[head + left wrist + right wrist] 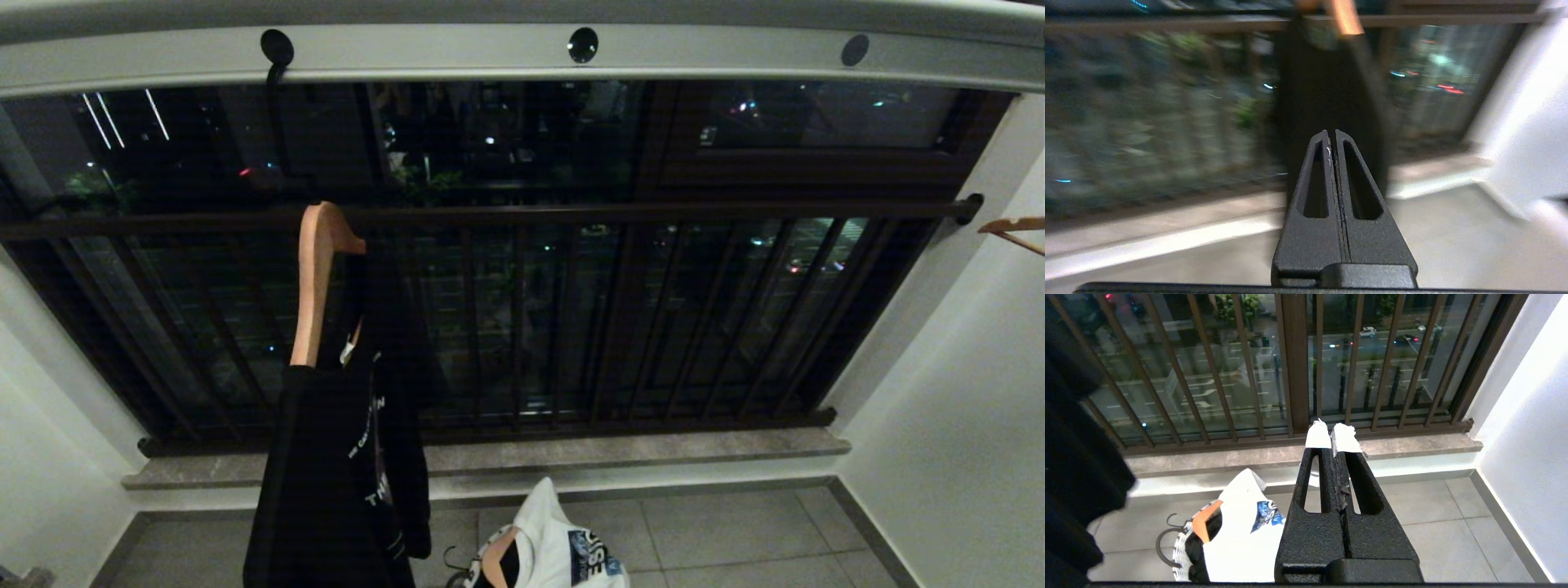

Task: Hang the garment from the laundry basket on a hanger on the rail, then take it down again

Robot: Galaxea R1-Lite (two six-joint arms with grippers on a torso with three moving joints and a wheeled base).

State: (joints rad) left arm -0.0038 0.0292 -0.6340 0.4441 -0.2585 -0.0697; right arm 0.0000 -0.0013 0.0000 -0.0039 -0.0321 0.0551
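Note:
A black garment (339,474) with white lettering hangs on a wooden hanger (313,278), whose dark hook sits in the left hole of the pale rail (457,57) overhead. In the left wrist view my left gripper (1332,132) is shut and empty, a short way in front of the black garment (1327,90) and not touching it. My right gripper (1333,435), with white-taped tips, is shut and empty above the floor, beside the laundry basket (1179,551). The basket holds a white printed garment (1241,543) and an orange hanger (1206,516). Neither gripper shows in the head view.
A dark brown window grille (571,216) and a stone sill (637,449) stand behind the rail. White walls close in on both sides. Another wooden hanger (1012,227) sticks in at the far right. The floor is grey tile (1453,514).

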